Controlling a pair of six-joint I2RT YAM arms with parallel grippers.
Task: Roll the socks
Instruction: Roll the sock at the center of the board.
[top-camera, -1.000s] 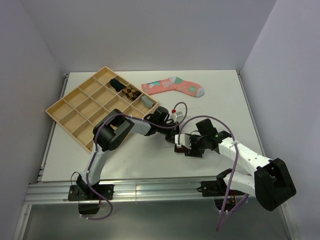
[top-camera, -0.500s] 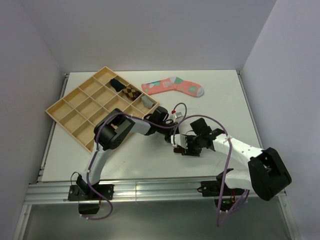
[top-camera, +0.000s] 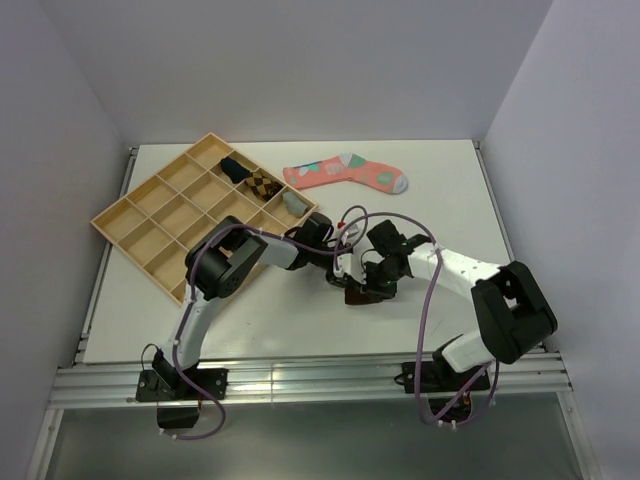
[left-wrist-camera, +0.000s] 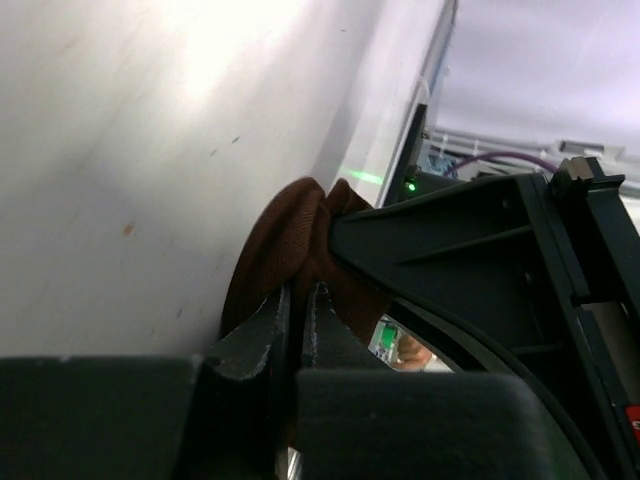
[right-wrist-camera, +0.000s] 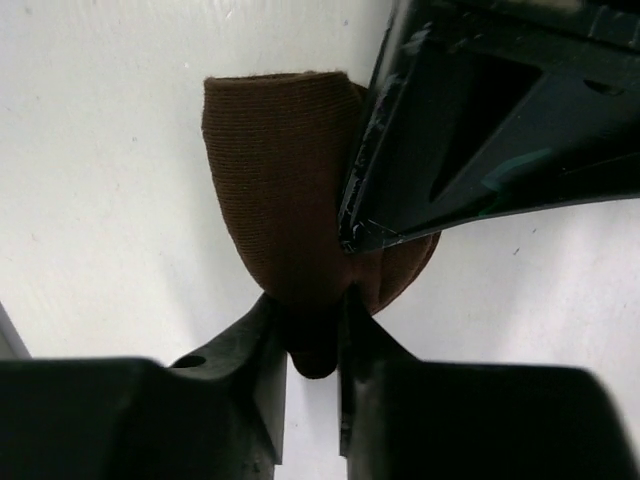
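Arms are meeting near the middle of the desk (top-camera: 450, 200) in the overhead view, where the left hand (top-camera: 343, 266) and the right hand (top-camera: 366, 284) are crowding tip to tip over the brown sock (top-camera: 356, 294), which is showing only as a small dark lump just under them. To the far left, the wooden tray (top-camera: 155, 222) is holding a dark bundle (top-camera: 236, 168), a checkered bundle (top-camera: 262, 184) and the grey sock (top-camera: 293, 202), each in its own compartment, while a pink sock (top-camera: 345, 172) is lying flat and unrolled at the far side. From the left wrist, the left hand (left-wrist-camera: 297, 300) is showing its jaws drawn down to a thin slit, the tips sinking into the brown sock (left-wrist-camera: 280, 240) and seemingly nipping a fold of it. From the right wrist, the right hand (right-wrist-camera: 312, 330) is clamping narrowly on the near end of the brown sock (right-wrist-camera: 280, 180), which is sitting on the desk as a short, rounded, doubled-up wad with the other hand pressing on its right flank. By these pictures, the brown sock is looking mostly rolled but not yet tucked or put in the tray. The grey one is appearing finished, and the pink one is looking untouched.
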